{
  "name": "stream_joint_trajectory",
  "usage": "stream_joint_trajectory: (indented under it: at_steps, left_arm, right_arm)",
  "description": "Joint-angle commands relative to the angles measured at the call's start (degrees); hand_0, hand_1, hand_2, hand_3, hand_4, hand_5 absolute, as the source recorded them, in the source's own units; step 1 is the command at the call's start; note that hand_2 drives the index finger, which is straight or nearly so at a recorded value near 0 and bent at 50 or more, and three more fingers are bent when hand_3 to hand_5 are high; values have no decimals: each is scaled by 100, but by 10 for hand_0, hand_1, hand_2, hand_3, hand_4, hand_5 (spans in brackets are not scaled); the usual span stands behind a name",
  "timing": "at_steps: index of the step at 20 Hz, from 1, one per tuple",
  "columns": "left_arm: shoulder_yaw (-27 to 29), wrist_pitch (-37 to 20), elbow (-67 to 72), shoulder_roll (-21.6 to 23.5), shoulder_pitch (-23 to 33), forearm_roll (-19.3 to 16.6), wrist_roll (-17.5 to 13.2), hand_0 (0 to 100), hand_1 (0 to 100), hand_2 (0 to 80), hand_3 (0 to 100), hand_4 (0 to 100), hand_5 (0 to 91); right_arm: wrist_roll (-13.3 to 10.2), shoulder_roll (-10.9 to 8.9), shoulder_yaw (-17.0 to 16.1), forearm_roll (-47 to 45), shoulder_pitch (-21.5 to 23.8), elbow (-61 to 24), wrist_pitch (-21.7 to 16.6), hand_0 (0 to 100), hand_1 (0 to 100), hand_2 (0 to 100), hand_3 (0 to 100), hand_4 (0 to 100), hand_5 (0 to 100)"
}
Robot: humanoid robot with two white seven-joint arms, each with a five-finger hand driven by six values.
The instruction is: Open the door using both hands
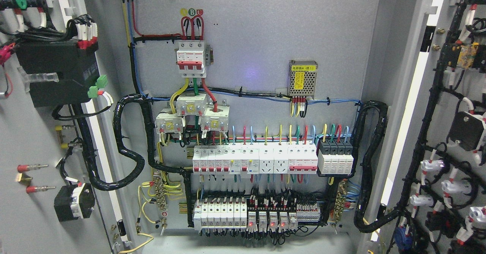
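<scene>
Since both doors already stand swung wide, left door (38, 132) filling the frame's left edge and right door (448, 132) the right edge, neither hand is in view; grip state unknowable, nearer arm indeterminate. Task looks done.

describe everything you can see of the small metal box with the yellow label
The small metal box is mounted upright on the grey back panel, right of centre. Its silvery casing is perforated, with a yellow label across the upper front. Coloured wires leave its underside, and a blue cable runs just below it.
</scene>
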Motion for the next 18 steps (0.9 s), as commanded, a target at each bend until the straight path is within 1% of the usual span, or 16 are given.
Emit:
stream_joint_trajectory:
  at_steps: [1,3,5,7,9,12,15,17,18]
  left_arm:
    - [27,57,-2154,313,342,-251,2,0,0,0,0,0,0]
    - [27,48,-2515,331,447,-392,11,0,0,0,0,0,0]
    - [27,66,-2962,428,588,-454,11,0,0,0,0,0,0]
    - [18,66,-3428,542,711,-542,11,0,0,0,0,0,0]
    - [27,66,-3972,586,852,-700,2,0,0,0,0,0,0]
    - [36,74,-4597,727,931,-920,2,0,0,0,0,0,0]
    - [9,74,-5309,849,949,-938,2,0,0,0,0,0,0]
    - [9,74,-5714,920,958,-964,-7,0,0,0,0,0,0]
    - [-17,74,-5907,981,958,-1034,-7,0,0,0,0,0,0]
  right_arm:
    - [22,-4,-746,-1,304,-131,-310,0,0,0,0,0,0]
    - [22,-4,-939,-1,375,-131,-407,0,0,0,0,0,0]
    - [22,-4,-1176,-1,419,-105,-477,0,0,0,0,0,0]
    - [22,-4,-1309,-10,419,-105,-486,0,0,0,0,0,0]
    - [22,-4,-1510,-27,419,-105,-539,0,0,0,0,0,0]
    - [22,-4,-1722,-254,419,-131,-539,0,0,0,0,0,0]
    - [13,-4,-1801,-800,428,-140,-548,0,0,0,0,0,0]
    - [22,-13,-1985,-845,436,-140,-574,0,0,0,0,0,0]
    - [22,-13,-2030,-845,454,-140,-583,0,0,0,0,0,0]
